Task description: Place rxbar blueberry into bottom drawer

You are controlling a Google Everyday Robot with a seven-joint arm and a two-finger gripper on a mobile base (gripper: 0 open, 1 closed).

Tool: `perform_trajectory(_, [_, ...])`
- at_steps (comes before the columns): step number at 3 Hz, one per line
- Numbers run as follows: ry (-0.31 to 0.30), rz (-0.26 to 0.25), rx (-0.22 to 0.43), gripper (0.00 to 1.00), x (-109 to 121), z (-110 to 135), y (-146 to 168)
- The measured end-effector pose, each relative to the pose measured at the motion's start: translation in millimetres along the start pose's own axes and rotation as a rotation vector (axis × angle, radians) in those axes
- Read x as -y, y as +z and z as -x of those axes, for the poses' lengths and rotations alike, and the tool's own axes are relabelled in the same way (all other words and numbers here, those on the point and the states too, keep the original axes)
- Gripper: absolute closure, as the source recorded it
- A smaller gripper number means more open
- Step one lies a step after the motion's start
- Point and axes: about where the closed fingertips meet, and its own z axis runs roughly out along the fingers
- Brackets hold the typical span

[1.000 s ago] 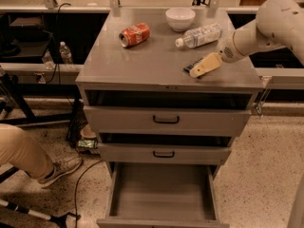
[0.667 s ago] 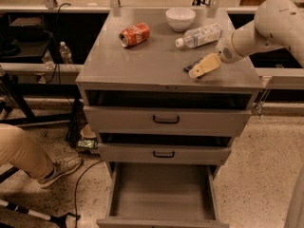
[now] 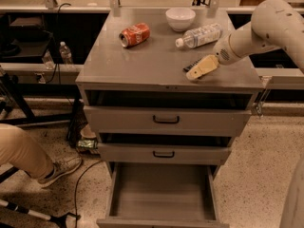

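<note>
The rxbar blueberry (image 3: 191,66) is a dark flat bar lying on the grey cabinet top (image 3: 142,63) near its right front corner; only its left end shows. My gripper (image 3: 201,68) reaches in from the right on a white arm and sits low over the bar, covering most of it. The bottom drawer (image 3: 161,196) is pulled out at the foot of the cabinet, a wide grey tray with nothing in it.
A red can (image 3: 134,34), a white bowl (image 3: 180,18) and a clear plastic bottle (image 3: 199,35) lie on the cabinet top behind the bar. The two upper drawers (image 3: 166,120) stand slightly ajar. A person's leg and shoe (image 3: 33,156) are at the left.
</note>
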Motion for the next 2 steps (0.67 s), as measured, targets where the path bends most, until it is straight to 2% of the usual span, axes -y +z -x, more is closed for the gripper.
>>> perform_trajectory(1, [0.003,0.009,-0.001,0.0,-2.6,0.4,1.5])
perform_trajectory(2, [0.01,0.022,-0.002,0.18,-7.1,-0.8,5.1])
